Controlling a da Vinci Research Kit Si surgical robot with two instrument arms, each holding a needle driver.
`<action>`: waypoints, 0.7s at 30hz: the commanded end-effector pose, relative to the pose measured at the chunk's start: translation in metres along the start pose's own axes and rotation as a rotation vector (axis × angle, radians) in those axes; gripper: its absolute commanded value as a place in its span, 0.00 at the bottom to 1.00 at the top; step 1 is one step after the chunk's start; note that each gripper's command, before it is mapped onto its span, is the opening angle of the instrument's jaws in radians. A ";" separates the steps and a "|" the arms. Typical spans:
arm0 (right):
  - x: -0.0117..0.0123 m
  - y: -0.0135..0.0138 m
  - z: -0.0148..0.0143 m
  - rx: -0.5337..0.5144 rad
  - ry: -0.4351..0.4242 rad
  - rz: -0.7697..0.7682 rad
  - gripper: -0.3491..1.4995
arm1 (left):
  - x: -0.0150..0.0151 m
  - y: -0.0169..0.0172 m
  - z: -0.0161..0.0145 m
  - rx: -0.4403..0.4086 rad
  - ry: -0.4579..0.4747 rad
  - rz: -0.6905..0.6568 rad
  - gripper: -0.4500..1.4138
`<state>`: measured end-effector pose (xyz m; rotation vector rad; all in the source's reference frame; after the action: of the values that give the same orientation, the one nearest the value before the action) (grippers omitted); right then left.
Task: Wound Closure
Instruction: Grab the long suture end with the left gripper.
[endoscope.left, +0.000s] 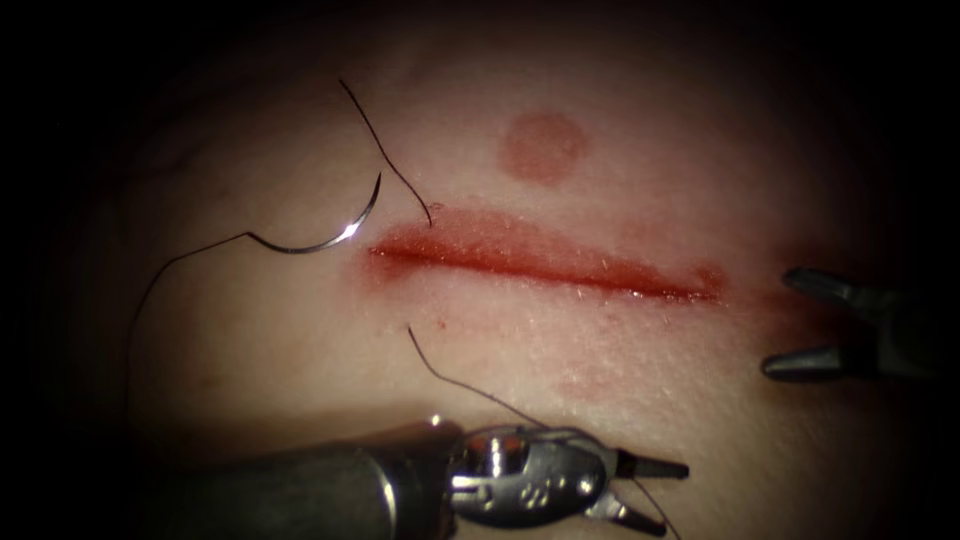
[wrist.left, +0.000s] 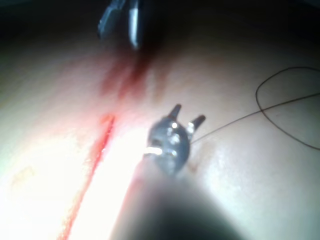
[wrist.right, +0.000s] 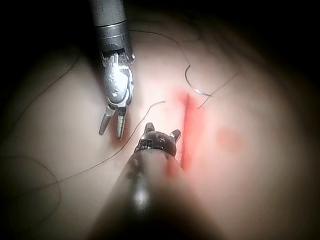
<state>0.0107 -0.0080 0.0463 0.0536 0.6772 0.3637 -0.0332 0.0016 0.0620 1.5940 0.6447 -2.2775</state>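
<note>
Left end effector (endoscope.left: 655, 492) spread and empty (right end effector (endoscope.left: 800, 325) likewise); needle (endoscope.left: 325, 238) lies free on tissue (endoscope.left: 600, 370).

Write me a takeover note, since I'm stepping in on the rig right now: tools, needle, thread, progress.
Left tool: jaws open, holding nothing; thread runs past it.
Right tool: jaws open, empty, off the cut's right end.
Needle: lying free on the tissue by the left end of the cut, not in the tissue.
Done: thread passed through both sides of the cut near its left end, not tied.
Left: tying that thread, then the rest of the closure.
</note>
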 end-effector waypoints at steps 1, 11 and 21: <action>-0.0002 -0.0006 0.0009 0.005 -0.003 0.000 0.86 | -0.0006 0.0000 0.0012 -0.014 -0.010 0.006 0.33; -0.0001 -0.0012 0.0015 0.012 -0.006 -0.002 0.86 | -0.0035 0.0001 0.0025 -0.055 -0.064 0.028 0.31; 0.0003 -0.0018 0.0022 0.022 -0.004 -0.001 0.86 | -0.0052 0.0002 0.0051 -0.063 -0.107 0.035 0.31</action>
<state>0.0123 -0.0089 0.0470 0.0717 0.6744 0.3562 -0.0350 -0.0011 0.0679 1.4211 0.6471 -2.2783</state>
